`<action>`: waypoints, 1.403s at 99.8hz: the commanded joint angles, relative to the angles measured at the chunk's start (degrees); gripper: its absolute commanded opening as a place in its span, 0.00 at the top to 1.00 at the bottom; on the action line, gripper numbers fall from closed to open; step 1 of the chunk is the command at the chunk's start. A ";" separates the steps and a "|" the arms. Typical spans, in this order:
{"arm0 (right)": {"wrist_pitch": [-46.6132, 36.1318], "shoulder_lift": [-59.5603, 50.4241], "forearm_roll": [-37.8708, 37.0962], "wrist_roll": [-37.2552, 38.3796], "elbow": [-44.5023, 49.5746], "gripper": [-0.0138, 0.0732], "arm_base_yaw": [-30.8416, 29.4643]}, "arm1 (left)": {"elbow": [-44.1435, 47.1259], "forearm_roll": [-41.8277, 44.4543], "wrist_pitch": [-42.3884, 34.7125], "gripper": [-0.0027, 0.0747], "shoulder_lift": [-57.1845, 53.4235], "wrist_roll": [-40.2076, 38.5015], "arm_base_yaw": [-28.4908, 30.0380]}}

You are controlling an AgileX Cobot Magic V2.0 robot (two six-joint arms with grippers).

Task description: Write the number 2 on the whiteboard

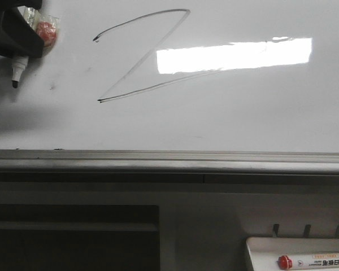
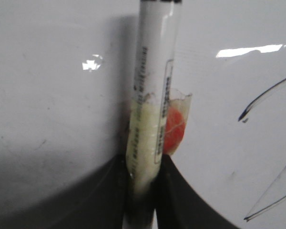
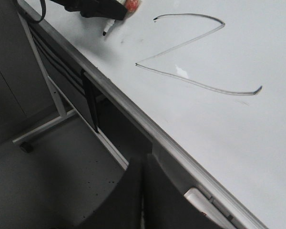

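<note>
- Front view shows the number 2 point(image 1: 144, 56) as a thin black marker line, wide and angular like a slanted Z, drawn on the upper left-centre part of the whiteboard point(image 1: 214, 118); its lower stroke runs up to the right into a bright rectangular light reflection point(image 1: 234, 55).
- Seen from the right wrist, the same figure point(image 3: 195, 52) is complete, with its curved top, diagonal and long base stroke all joined.
- Along the board's lower edge runs a grey metal rail point(image 1: 169, 158).
- To the left of the figure, and apart from it, the left gripper point(image 1: 14, 39) has its jaws clamped on a white marker point(image 1: 18, 66), whose dark tip points down close to the board surface; whether it touches cannot be told.
- In the left wrist view the marker barrel point(image 2: 150, 95) stands between the two dark fingers point(image 2: 181, 200), with clear tape and a red-orange patch point(image 2: 174, 126) on its side.
- The right gripper point(image 3: 142, 200) hangs low, below the rail and well apart from the figure; its jaws are together, with only a thin slit between them.
- At the lower right of the front view sits a small white tray point(image 1: 260, 248) holding a red-capped marker point(image 1: 313, 261).
</note>
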 commanded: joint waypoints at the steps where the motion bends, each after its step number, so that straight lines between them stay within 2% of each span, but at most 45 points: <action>1: -5.33 0.16 -2.76 1.38 -0.53 0.91 0.08 | -1.60 -0.30 -5.12 0.99 0.26 -0.51 1.07; 23: -5.58 0.16 -2.78 1.86 -0.43 0.91 0.08 | -1.60 -0.42 -6.54 0.99 2.04 -0.51 4.36; 39: -5.58 0.16 -2.89 1.86 -0.43 0.91 0.08 | -1.60 -0.42 -6.66 0.98 2.15 -0.51 4.62; 46: -5.58 0.16 -2.89 1.86 -0.43 0.91 0.08 | -1.60 -0.42 -6.75 0.90 2.15 -0.51 4.62; 63: -5.58 0.16 -2.89 1.86 -0.43 0.91 0.08 | -1.60 -0.42 -6.75 0.58 2.15 -0.51 4.62; 68: -5.58 0.16 -2.89 1.86 -0.43 0.91 0.08 | -1.60 -0.42 -6.75 0.54 2.15 -0.51 4.62; 93: -5.58 0.16 -2.89 1.94 -0.43 0.91 0.08 | -1.60 -0.42 -6.54 0.52 3.04 -0.51 4.62; 100: -5.58 0.16 -2.89 1.94 -0.43 0.91 0.08 | -1.60 -0.42 -6.86 0.46 2.66 -0.51 4.48; 108: -5.58 0.16 -3.60 1.94 -0.43 0.91 0.08 | -1.60 -0.15 -7.40 0.31 1.12 -0.51 4.48; 115: -5.58 0.16 -5.25 1.94 -0.43 0.91 0.08 | -1.60 0.54 -7.20 0.24 -1.32 -0.51 4.48; 140: -5.58 0.06 -12.17 2.08 -0.43 0.91 0.08 | -1.60 4.98 -5.97 0.23 -14.41 -0.51 4.48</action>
